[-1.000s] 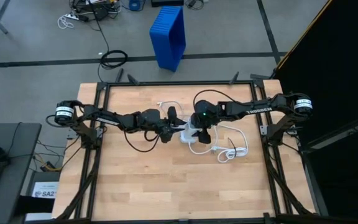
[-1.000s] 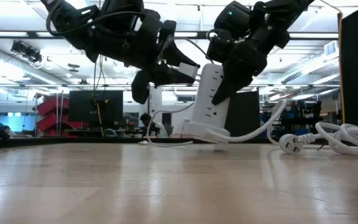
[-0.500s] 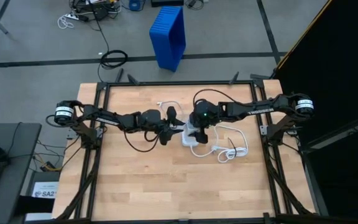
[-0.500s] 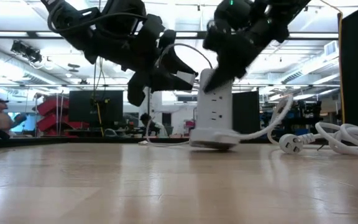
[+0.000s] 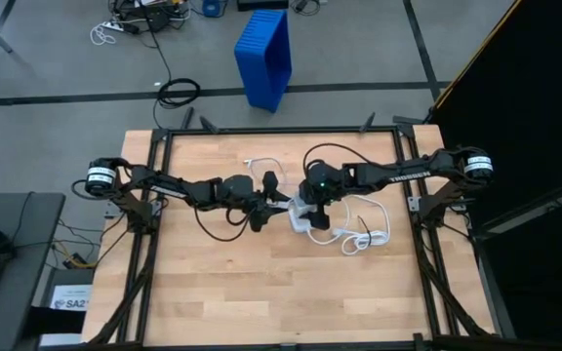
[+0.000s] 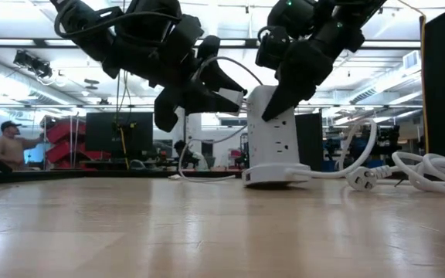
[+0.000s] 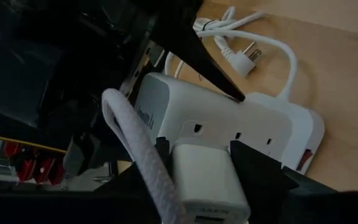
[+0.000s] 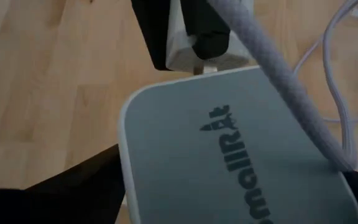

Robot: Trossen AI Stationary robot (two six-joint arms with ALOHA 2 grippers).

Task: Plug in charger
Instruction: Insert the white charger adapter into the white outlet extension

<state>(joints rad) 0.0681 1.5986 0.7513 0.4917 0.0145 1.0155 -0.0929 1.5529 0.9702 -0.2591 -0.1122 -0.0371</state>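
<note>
A white power strip tower (image 6: 273, 135) stands upright on its base on the wooden table (image 5: 242, 283). Its outlets (image 7: 194, 127) face my left gripper (image 7: 207, 155), which is shut on the pale charger (image 7: 207, 180). The charger's braided cord (image 7: 135, 140) loops up from it and sits beside the tower's upper side (image 6: 234, 96), clear of the table. My right gripper (image 6: 280, 89) reaches down from above, its fingers (image 8: 73, 180) standing on either side of the tower's grey top (image 8: 229, 155). My left gripper pinches the charger's two opposite sides (image 7: 179, 168) between its two fingers. The fingers come nearly level from the table's left. The charger is lifted clear and points at the tower's outlet side. My right gripper straddles the tower's top from above; whether its fingers touch it I cannot tell.
The tower's thick white cord and plug (image 5: 359, 234) lie coiled to its right on the table. A thin white cable (image 5: 257, 164) lies toward the far edge. A blue bin (image 5: 264, 58) stands on the floor beyond the table. The near half of the table shows bare wood.
The tower was tilted, with one edge of its base on the table. It now stands upright on its base, slightly nearer the table's right edge, with my right gripper following over its top. My left gripper has stayed beside it with the charger.
</note>
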